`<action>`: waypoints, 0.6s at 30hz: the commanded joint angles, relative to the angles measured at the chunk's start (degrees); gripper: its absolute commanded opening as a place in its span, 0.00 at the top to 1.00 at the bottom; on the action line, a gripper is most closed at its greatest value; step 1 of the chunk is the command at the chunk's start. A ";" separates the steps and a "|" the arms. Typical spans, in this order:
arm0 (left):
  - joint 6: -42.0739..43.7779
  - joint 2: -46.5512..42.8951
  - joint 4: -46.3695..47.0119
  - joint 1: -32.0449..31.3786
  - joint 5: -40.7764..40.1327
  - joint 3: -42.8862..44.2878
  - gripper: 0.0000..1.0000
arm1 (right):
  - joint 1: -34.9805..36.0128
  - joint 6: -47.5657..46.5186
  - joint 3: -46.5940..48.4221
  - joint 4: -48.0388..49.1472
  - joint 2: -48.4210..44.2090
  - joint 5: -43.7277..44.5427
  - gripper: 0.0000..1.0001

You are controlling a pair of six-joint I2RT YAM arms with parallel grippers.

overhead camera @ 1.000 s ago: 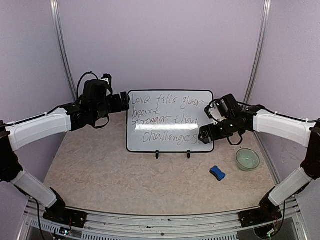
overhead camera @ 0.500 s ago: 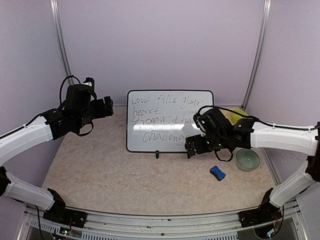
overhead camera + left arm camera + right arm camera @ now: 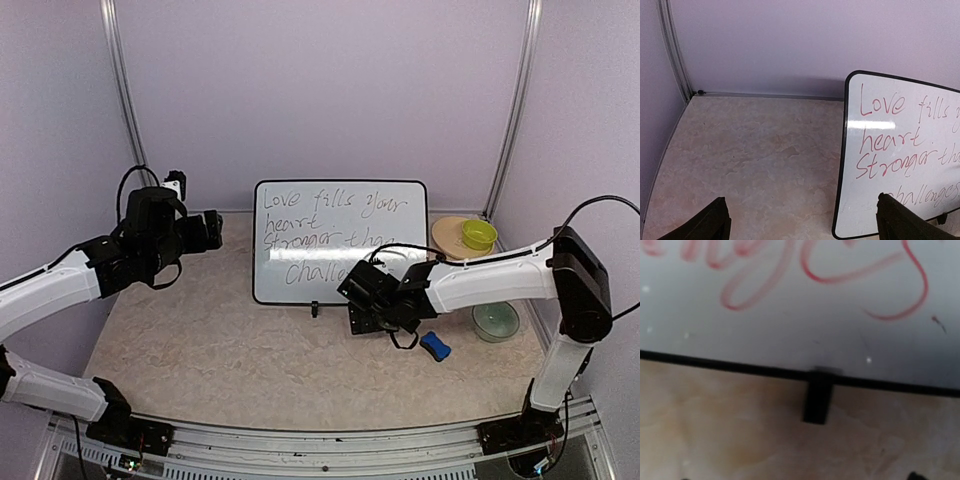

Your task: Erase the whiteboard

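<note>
**Whiteboard full of writing, both grippers empty**

The whiteboard (image 3: 340, 240) stands upright at the centre of the top view, propped on a black wire stand (image 3: 817, 395) at the back of the table (image 3: 250, 360). Lines of red handwriting cover its face.

The right gripper (image 3: 362, 318) hangs just in front of the board's lower edge, hiding its lower right part. In the right wrist view only slivers of the fingertips show at the bottom edge. They are far apart, with nothing between them.

The left gripper (image 3: 210, 232) hovers left of the board, apart from it. Its jaws are spread wide and grip nothing.

A blue eraser (image 3: 435, 346) lies on the table at lower right. Farther right are a pale green bowl (image 3: 495, 320) and a yellow-green bowl (image 3: 479, 234).
</note>
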 commanded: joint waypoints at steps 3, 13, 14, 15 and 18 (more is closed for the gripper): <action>1.72 -3.15 4.20 0.28 0.65 -0.71 0.01 | 0.25 4.90 -2.74 4.81 1.75 6.20 0.14; 1.86 -3.54 4.46 1.08 0.39 -0.89 0.01 | -3.93 1.88 -6.11 14.40 6.81 2.64 0.23; 1.84 -3.48 4.46 1.22 0.43 -0.90 0.01 | -4.18 1.71 -6.19 15.01 6.99 2.62 0.24; 1.80 -3.41 4.52 1.26 0.46 -0.98 0.01 | -4.42 1.33 -6.13 15.56 7.23 2.64 0.25; 1.70 -3.28 4.55 1.62 0.67 -0.94 0.01 | -5.07 0.51 -5.38 16.52 8.58 2.71 0.29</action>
